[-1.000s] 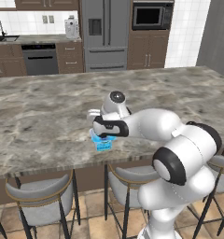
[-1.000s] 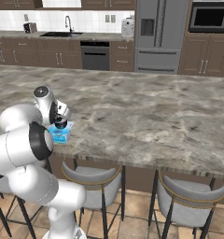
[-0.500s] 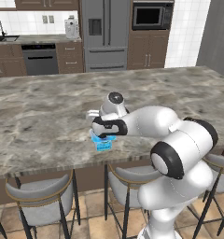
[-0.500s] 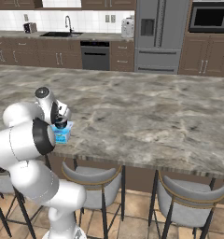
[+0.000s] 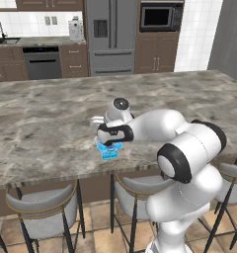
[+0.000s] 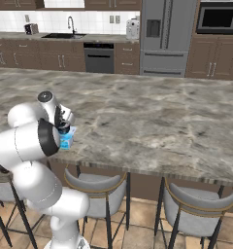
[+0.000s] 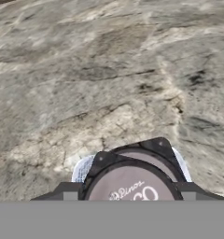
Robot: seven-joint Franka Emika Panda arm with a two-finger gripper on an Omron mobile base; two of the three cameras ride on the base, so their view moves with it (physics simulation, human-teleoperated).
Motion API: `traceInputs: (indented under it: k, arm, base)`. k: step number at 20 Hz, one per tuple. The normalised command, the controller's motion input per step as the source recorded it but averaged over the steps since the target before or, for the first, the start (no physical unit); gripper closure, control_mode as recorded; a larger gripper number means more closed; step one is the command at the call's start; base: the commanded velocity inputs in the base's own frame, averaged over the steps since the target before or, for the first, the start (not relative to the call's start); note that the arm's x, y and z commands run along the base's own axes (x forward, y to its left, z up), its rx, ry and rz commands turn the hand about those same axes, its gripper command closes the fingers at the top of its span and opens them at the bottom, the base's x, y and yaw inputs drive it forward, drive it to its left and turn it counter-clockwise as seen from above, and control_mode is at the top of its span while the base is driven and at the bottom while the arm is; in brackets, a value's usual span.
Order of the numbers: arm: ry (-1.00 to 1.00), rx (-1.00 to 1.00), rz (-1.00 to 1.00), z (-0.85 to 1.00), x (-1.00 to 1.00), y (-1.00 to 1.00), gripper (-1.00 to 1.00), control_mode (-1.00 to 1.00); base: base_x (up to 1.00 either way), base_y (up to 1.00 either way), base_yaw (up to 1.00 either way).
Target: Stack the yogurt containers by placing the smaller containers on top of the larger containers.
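The small dark cup (image 7: 132, 179) with the pale top sits right on the light-blue tub (image 5: 109, 149), near the front edge of the marble counter (image 5: 51, 123). It looks light and stiff, with smooth round sides that may slip, so I think you should hold it softly by its sides, low down. Squeeze hard and the thin tub under it could tip. The gripper (image 7: 130, 191) has a finger on each side of the cup, wide apart. You cannot tell if it is gripping the cup or has let go. Your arm reaches low across the counter, hand pointing down over the stack.
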Motion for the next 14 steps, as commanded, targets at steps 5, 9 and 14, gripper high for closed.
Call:
traceInputs:
  k: [5, 9, 14]
  arm:
    - [0.00, 0.00, 0.00, -0.06, 0.11, 0.03, 1.00, -1.00]
    - [0.00, 0.00, 0.00, -0.07, 0.11, 0.02, 1.00, -1.00]
    - [0.00, 0.00, 0.00, -0.07, 0.07, 0.01, 1.00, -1.00]
  base:
    - [0.00, 0.00, 0.00]
    - [0.00, 0.00, 0.00]
    - [0.00, 0.00, 0.00]
